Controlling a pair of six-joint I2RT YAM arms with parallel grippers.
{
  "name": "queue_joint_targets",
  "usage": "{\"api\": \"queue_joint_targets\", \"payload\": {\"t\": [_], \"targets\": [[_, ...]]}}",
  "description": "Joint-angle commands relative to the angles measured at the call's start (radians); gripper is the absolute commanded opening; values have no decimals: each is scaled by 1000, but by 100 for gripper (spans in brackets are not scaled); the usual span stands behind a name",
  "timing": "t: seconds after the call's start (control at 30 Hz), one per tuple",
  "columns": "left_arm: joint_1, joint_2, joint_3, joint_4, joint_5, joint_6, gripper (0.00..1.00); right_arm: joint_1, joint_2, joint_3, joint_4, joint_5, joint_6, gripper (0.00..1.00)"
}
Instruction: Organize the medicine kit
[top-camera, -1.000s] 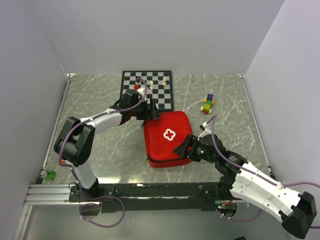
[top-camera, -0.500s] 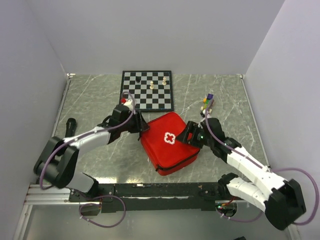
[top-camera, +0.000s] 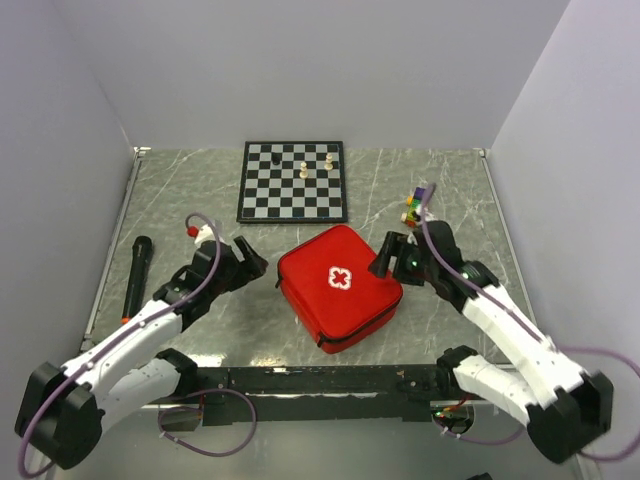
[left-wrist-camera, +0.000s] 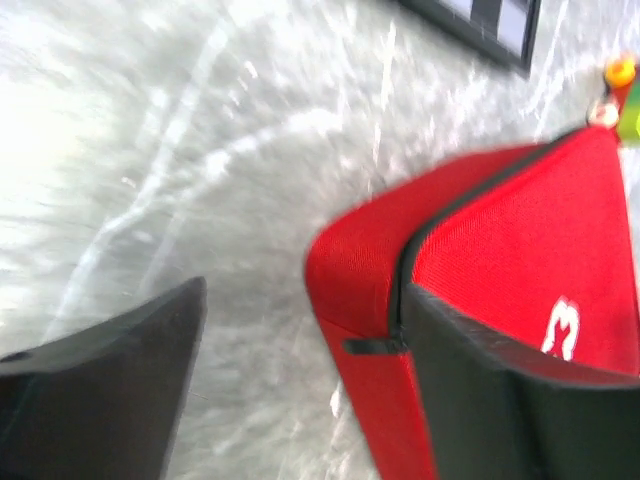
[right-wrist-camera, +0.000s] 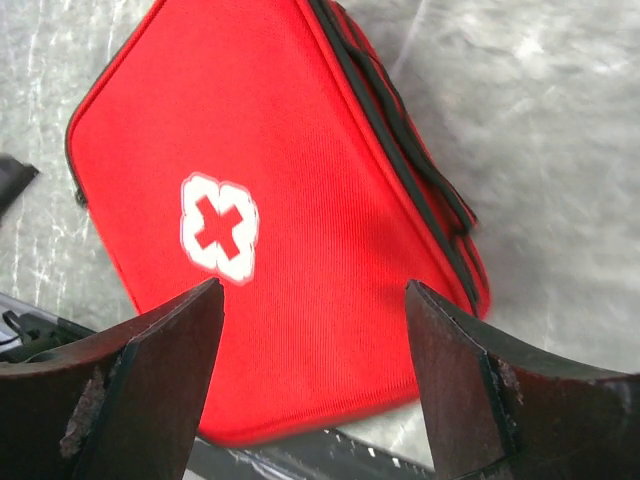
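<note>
The medicine kit (top-camera: 340, 287) is a red square case with a white cross. It lies zipped shut and turned diagonally on the marble table, in front of the chessboard. My left gripper (top-camera: 256, 264) is open and empty just left of the kit's left corner. In the left wrist view the kit (left-wrist-camera: 500, 230) sits beside my right finger (left-wrist-camera: 500, 400), and I cannot tell whether they touch. My right gripper (top-camera: 383, 262) is open and empty at the kit's right corner. In the right wrist view it (right-wrist-camera: 315, 340) hovers over the kit (right-wrist-camera: 280, 200) near the cross.
A black-and-white chessboard (top-camera: 293, 180) with a few pieces lies at the back. A small stack of coloured blocks (top-camera: 415, 205) stands at the back right. A black marker-like stick (top-camera: 135, 275) lies at the left. The black rail (top-camera: 320, 380) runs along the near edge.
Both arms have drawn back from the kit, the left one far to the left and nearer. The kit has turned and slid slightly. The black stick at the left is now uncovered.
</note>
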Motion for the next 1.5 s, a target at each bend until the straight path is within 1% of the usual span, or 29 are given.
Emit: {"api": "queue_joint_targets", "payload": {"t": [0.0, 0.03, 0.17, 0.27, 0.33, 0.4, 0.47, 0.57, 0.6, 0.7, 0.77, 0.87, 0.93, 1.0, 1.07, 1.2, 1.27, 1.3, 1.33, 1.37, 1.43, 1.47], "targets": [[11, -39, 92, 15, -131, 44, 99, 17, -192, -71, -207, 67, 56, 79], [17, -13, 118, 50, -106, 75, 97, 18, -235, -94, -226, 65, 78, 79], [46, 186, 291, 104, 59, 172, 96, 29, -352, -139, -298, 65, 145, 79], [52, 358, 405, 116, 196, 228, 96, 35, -369, -160, -332, 43, 167, 79], [54, 450, 449, 139, 308, 247, 96, 37, -366, -198, -319, 6, 176, 79], [49, 536, 466, 174, 418, 243, 97, 37, -353, -241, -275, -39, 188, 79], [32, 576, 459, 205, 481, 227, 96, 37, -333, -283, -193, -59, 201, 79], [-17, 575, 404, 222, 452, 239, 96, 37, -283, -306, -68, -77, 204, 80], [-26, 569, 384, 228, 454, 238, 97, 37, -240, -304, -34, -80, 198, 81], [-40, 532, 312, 247, 455, 213, 99, 35, -124, -274, 58, -89, 164, 81], [-43, 484, 246, 259, 425, 172, 94, 37, -56, -249, 119, -106, 132, 80], [-41, 377, 117, 317, 406, 105, 88, 37, 42, -210, 208, -146, 78, 79], [-43, 299, 45, 322, 374, 63, 85, 35, 108, -171, 246, -168, 46, 77], [-43, 205, -29, 305, 308, 14, 83, 37, 165, -128, 273, -180, 23, 77], [-41, 75, -75, 226, 224, -29, 83, 37, 223, -85, 302, -189, 6, 77], [-41, -133, -129, 26, 83, -101, 89, 37, 337, 33, 311, -191, -32, 76], [-43, -221, -132, -64, 9, -123, 95, 37, 369, 80, 273, -165, -57, 76], [-43, -261, -121, -109, -27, -129, 99, 38, 372, 99, 236, -131, -65, 76], [-41, -290, -101, -153, -61, -130, 99, 38, 353, 113, 189, -88, -71, 76], [-40, -316, -75, -192, -86, -121, 96, 46, 325, 114, 150, -48, -78, 76], [-41, -339, 3, -279, -155, -95, 96, 75, 238, 99, 66, 76, -91, 76], [-40, -344, 35, -321, -190, -77, 96, 95, 183, 82, 37, 105, -94, 76]]}}
